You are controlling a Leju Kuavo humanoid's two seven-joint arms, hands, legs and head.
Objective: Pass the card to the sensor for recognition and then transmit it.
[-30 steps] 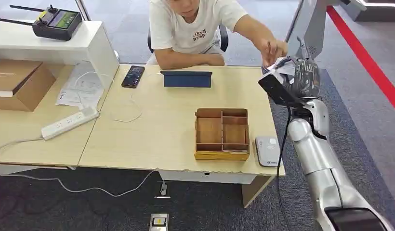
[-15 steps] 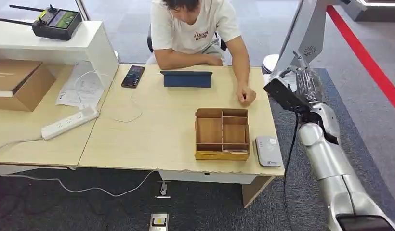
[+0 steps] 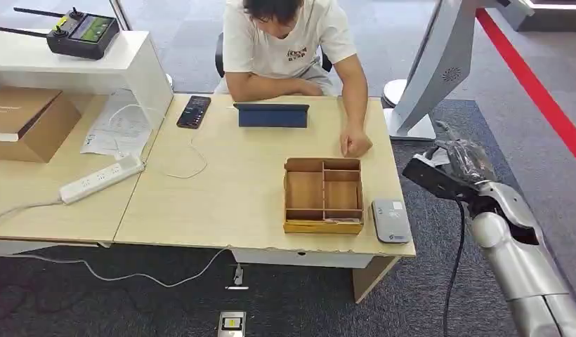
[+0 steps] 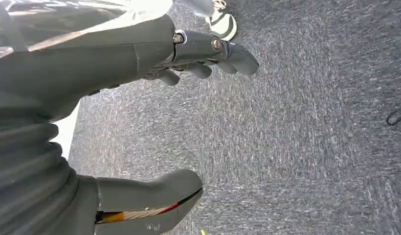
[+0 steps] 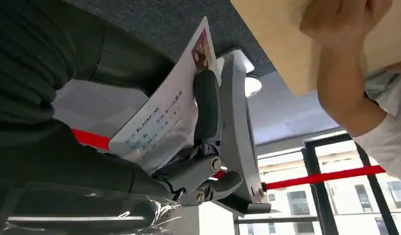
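1. The right hand (image 5: pixel 189 147) is pinching the card (image 5: pixel 162 115), keeping its printed face exposed, likely for scanning.
2. It is hovering off the tabletop (image 3: pixel 243 189) edge, near the grey sensor (image 3: pixel 390 220).
3. Beside the sensor, the wooden tray (image 3: pixel 324 194) is sitting with apparently empty compartments.
4. The left hand (image 4: pixel 140 122) is hanging open over carpet.

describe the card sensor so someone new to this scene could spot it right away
Start at the pale wooden table and go to its near right corner. Right of the compartmented wooden tray, near the table's edge, lies the sensor: a flat grey pad with rounded corners, the only grey device there.
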